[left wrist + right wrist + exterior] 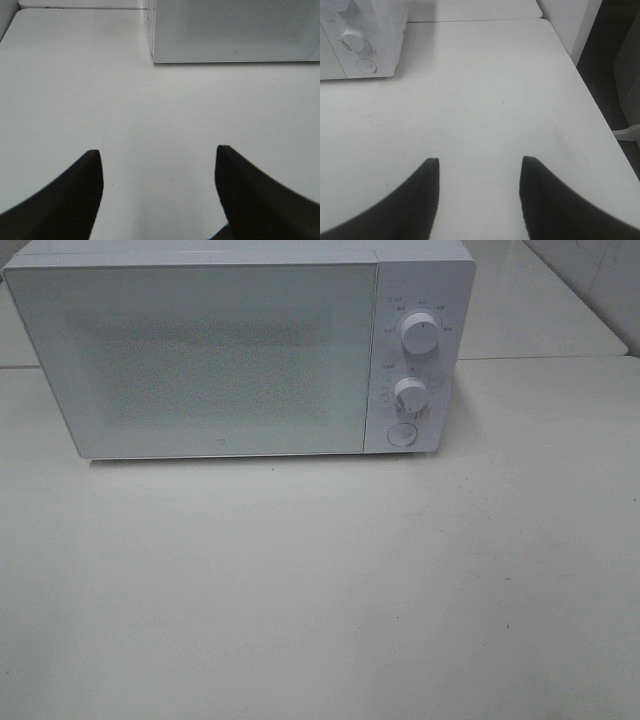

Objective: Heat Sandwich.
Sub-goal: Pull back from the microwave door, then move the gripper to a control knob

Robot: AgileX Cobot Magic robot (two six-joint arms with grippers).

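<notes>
No sandwich shows in any view. A white microwave [240,350] stands at the back of the table with its door shut; two dials [420,335] and a round button [402,434] sit on its right panel. Neither arm appears in the exterior high view. In the left wrist view my left gripper [159,155] hangs open over bare table, well short of the microwave's front corner [235,30]. My right gripper [480,165] is open too, over bare table, with the microwave's control panel [362,45] off to one side ahead of it.
The white table [320,590] stretches in front of the microwave. Its right edge [592,95] drops to a dark floor in the right wrist view. A seam [540,358] to a second table runs behind.
</notes>
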